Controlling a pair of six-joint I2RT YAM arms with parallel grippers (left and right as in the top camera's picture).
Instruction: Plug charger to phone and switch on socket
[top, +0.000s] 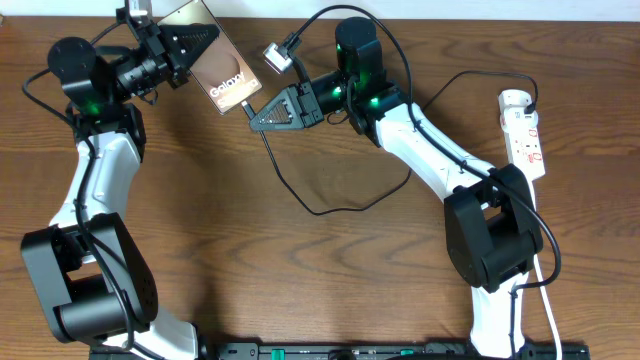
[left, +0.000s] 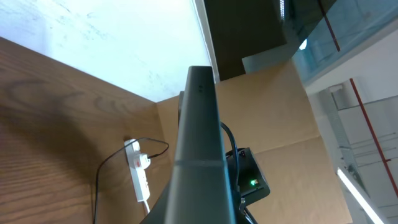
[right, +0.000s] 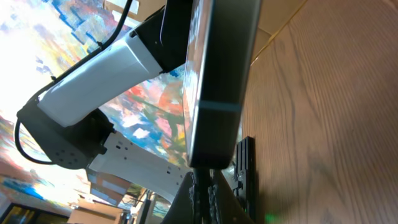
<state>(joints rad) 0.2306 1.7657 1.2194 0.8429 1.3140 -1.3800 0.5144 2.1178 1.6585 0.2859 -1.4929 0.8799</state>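
Observation:
My left gripper (top: 200, 45) is shut on the phone (top: 225, 72) and holds it off the table at the back left, with the "Galaxy" end toward the right arm. The left wrist view shows the phone edge-on (left: 199, 137). My right gripper (top: 258, 114) is shut on the charger's black plug (right: 202, 186), whose tip meets the phone's lower end (right: 217, 81). I cannot tell how deep it sits. The thin charger cable (top: 330, 208) loops over the table toward the socket, a white power strip (top: 525, 128) at the far right, which also shows in the left wrist view (left: 138, 174).
The strip's white cord (top: 550, 300) runs down the right side past the right arm's base (top: 490, 240). The left arm's base (top: 214, 355) stands at the front left. A black rail (top: 350, 352) lines the table's front edge.

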